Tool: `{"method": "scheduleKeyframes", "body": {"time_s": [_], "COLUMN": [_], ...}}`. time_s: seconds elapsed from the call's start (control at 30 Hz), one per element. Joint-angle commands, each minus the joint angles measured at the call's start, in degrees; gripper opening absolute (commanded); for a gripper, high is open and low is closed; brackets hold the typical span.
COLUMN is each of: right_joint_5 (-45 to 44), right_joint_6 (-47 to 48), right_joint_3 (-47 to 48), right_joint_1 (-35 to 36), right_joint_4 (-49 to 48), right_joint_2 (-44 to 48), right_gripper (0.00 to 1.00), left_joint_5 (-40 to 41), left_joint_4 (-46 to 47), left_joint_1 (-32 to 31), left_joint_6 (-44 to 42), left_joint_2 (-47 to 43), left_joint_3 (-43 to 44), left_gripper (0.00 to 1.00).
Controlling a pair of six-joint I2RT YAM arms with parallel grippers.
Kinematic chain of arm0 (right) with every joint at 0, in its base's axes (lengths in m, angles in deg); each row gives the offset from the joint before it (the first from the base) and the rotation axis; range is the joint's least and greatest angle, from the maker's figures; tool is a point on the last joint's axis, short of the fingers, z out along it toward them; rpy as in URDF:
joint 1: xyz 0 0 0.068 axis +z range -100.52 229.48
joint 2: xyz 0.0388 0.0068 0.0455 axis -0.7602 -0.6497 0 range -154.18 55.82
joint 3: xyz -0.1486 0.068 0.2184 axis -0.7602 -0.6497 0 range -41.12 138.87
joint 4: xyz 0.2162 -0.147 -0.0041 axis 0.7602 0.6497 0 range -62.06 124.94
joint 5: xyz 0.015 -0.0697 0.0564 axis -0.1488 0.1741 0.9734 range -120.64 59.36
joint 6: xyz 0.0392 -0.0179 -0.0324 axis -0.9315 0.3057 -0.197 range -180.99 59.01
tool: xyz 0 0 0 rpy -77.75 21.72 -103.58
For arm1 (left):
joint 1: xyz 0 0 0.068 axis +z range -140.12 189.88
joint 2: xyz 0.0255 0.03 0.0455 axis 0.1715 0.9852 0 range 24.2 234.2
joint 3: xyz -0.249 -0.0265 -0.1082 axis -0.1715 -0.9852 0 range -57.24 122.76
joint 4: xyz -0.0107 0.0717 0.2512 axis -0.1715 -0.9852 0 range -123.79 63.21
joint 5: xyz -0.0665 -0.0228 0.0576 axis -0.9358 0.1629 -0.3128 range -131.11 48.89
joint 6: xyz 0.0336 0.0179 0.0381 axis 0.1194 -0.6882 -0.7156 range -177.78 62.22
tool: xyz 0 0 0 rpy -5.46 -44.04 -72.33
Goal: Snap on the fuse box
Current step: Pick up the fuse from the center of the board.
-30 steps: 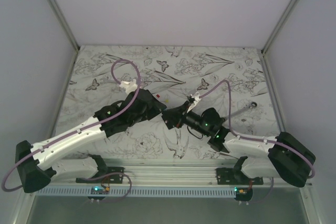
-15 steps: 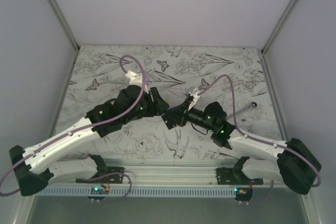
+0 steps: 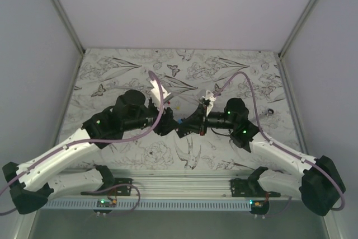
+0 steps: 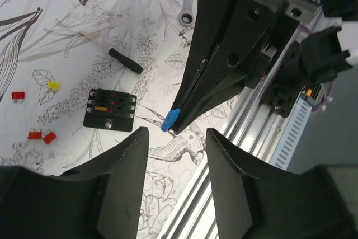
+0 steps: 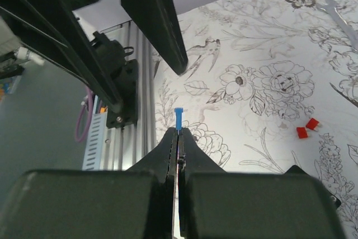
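Note:
The fuse box [image 4: 110,109], a small black block with red and orange fuses in its slots, lies flat on the flowered table; it shows whole only in the left wrist view and the arms partly hide it in the top view. My right gripper [image 5: 178,132] is shut on a small blue fuse [image 5: 178,117], held above the table; the fuse also shows in the left wrist view [image 4: 171,119]. My left gripper [image 4: 175,144] is open and empty, its jaws facing the right gripper's tip just short of the blue fuse. In the top view the two grippers [image 3: 168,125] [image 3: 183,128] meet tip to tip at mid-table.
A thin black stick tool [image 4: 125,60] lies beyond the fuse box. Loose red fuses [image 4: 42,136] [image 5: 307,127] and a yellow one [image 4: 53,85] lie on the table. A wrench [image 3: 267,113] lies at the right. The aluminium rail [image 3: 179,183] runs along the near edge.
My left gripper has turned to face the right gripper. The right wrist has risen and drawn back right, still holding the blue fuse. The tips are now close together.

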Motion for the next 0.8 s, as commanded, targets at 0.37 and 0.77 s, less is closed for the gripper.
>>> {"method": "scheduleKeyframes", "body": {"time_s": [0.37,0.77], "right_joint_5": [9.7,10.7], "right_joint_6": [2.5,2.0], "right_joint_3": [3.4,3.0], "right_joint_1": [-2.4,-3.1], "right_joint_4": [4.0,3.2], "right_joint_2": [1.0,1.4], "right_gripper": [0.00,0.00], "left_joint_5": [-14.1,-20.2], "left_joint_4": [0.5,0.6], "left_joint_1": [3.4,4.6], "left_joint_6": [-10.1,-10.9], "left_joint_2": [6.2,6.6], "left_joint_3": [3.4,2.5], "left_gripper": [0.30,0.22]}}
